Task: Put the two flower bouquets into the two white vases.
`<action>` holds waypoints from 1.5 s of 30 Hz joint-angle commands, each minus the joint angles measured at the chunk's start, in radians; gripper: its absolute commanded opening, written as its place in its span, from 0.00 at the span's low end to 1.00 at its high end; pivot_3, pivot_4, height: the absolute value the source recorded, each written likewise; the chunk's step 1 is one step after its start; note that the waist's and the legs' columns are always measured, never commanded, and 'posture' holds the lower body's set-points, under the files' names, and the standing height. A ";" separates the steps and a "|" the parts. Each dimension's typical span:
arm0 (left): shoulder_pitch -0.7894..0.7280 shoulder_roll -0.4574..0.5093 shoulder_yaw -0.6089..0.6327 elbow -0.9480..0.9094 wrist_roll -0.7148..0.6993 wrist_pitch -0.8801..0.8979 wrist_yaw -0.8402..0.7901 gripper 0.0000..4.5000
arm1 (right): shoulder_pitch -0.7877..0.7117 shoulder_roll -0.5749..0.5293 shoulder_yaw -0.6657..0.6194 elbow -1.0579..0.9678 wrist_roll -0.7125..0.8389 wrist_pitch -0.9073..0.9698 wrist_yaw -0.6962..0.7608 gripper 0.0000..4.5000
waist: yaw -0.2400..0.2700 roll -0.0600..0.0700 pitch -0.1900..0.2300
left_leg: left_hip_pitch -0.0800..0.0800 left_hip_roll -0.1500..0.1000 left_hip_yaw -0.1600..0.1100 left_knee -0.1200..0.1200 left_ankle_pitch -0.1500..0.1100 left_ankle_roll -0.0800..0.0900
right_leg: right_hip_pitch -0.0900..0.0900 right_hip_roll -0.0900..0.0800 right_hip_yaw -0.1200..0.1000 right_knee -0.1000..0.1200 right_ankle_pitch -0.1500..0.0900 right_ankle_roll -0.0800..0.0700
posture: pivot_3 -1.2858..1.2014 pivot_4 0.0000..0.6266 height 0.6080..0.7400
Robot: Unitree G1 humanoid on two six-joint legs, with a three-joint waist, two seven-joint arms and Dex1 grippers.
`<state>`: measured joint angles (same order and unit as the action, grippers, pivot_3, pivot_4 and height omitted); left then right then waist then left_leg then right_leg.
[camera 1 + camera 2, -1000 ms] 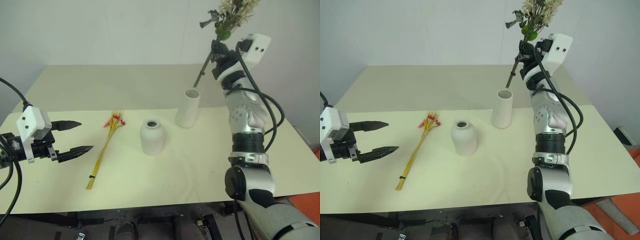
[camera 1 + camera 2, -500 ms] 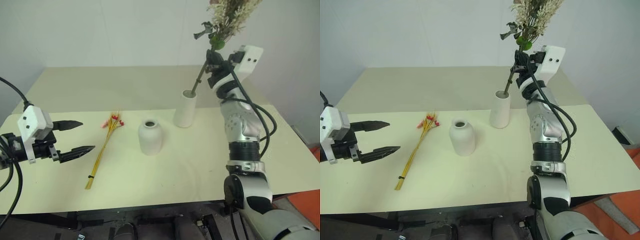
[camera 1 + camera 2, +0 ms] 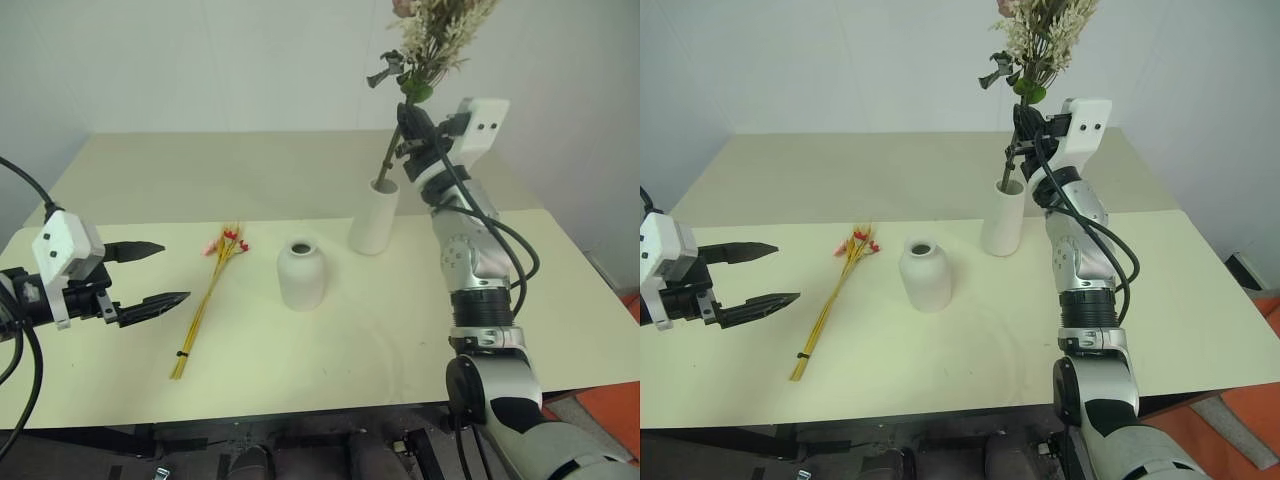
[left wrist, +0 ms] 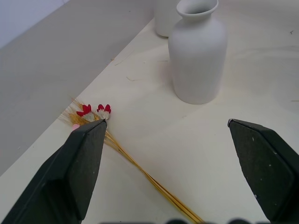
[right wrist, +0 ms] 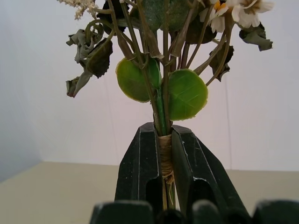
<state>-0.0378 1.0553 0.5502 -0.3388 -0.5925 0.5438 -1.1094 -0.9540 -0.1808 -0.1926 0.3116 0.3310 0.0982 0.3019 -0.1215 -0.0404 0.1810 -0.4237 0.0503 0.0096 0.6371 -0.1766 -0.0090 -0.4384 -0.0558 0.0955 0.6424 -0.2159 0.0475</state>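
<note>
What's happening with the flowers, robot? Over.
Right gripper shut on bushy bouquet, stems in tall vase mouth. Left gripper open, empty. Yellow bouquet flat on table; round vase empty. Nothing blocking.

A pale cream table [image 3: 330,340] is set against a plain white wall [image 3: 220,60], with a darker grey-beige surface butted behind it at 12 o'clock. A patch of orange-red floor [image 3: 612,410] is seen at 4 o'clock. Soft, even light is cast throughout.
</note>
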 commanded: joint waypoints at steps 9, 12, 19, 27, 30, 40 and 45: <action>-0.005 0.007 0.033 -0.027 -0.015 -0.004 0.011 1.00 | 0.050 0.009 0.048 -0.008 -0.043 -0.035 0.025 0.24 | 0.000 0.000 0.000 | 0.000 0.000 0.000 0.000 0.000 0.000 | 0.000 0.000 0.000 0.000 0.000 0.000 | 0.52 0.24 1.00; 0.003 0.006 0.038 -0.027 -0.014 -0.002 0.010 1.00 | 0.069 0.007 0.055 -0.023 -0.049 -0.024 0.031 0.48 | 0.000 0.000 0.000 | 0.000 0.000 0.000 0.000 0.000 0.000 | 0.000 0.000 0.000 0.000 0.000 0.000 | 0.52 0.24 1.00; 0.029 -0.006 0.038 -0.025 -0.010 0.003 0.017 1.00 | 0.144 -0.022 0.085 -0.126 -0.052 0.032 0.057 0.99 | 0.002 0.000 0.000 | 0.000 0.000 0.000 0.000 0.000 0.000 | 0.000 0.000 0.000 0.000 0.000 0.000 | 0.52 0.24 1.00; 0.047 -0.036 0.026 -0.020 -0.008 0.012 0.055 1.00 | 0.270 -0.068 0.101 -0.316 -0.048 0.139 0.054 0.99 | 0.005 0.000 0.000 | 0.000 0.000 0.000 0.000 0.000 0.000 | 0.000 0.000 0.000 0.000 -0.002 0.001 | 0.52 0.24 1.00; 0.066 -0.080 -0.023 -0.058 0.057 0.074 0.206 1.00 | 0.334 -0.118 0.065 -0.422 -0.027 0.207 0.057 0.99 | 0.012 0.000 0.000 | 0.000 0.000 0.000 0.000 0.000 0.000 | 0.000 0.000 0.000 0.000 -0.002 0.002 | 0.52 0.24 1.00; -0.059 -0.222 -0.239 -0.351 0.187 0.570 0.707 1.00 | 0.437 -0.607 -0.096 -0.653 0.236 0.716 0.302 0.99 | 0.060 -0.002 0.000 | 0.000 -0.001 -0.002 0.002 0.000 0.000 | 0.002 0.000 -0.001 0.000 -0.005 0.008 | 0.52 0.24 1.00; -0.278 -0.218 -0.399 -0.192 0.154 0.763 0.699 1.00 | 0.489 -0.874 -0.120 -0.677 0.338 0.821 0.537 0.99 | 0.063 -0.002 0.000 | 0.006 -0.002 -0.004 0.003 0.000 0.000 | 0.009 0.000 -0.001 -0.002 -0.009 0.002 | 0.52 0.24 1.00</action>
<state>-0.2684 0.8394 0.1879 -0.5677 -0.4441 1.2525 -0.4281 -0.4567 -1.0137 -0.2744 -0.3281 0.6261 0.8934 0.7720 -0.0583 -0.0424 0.1805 -0.4163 0.0479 0.0053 0.6396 -0.1767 -0.0090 -0.4277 -0.0555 0.0945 0.6391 -0.2252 0.0499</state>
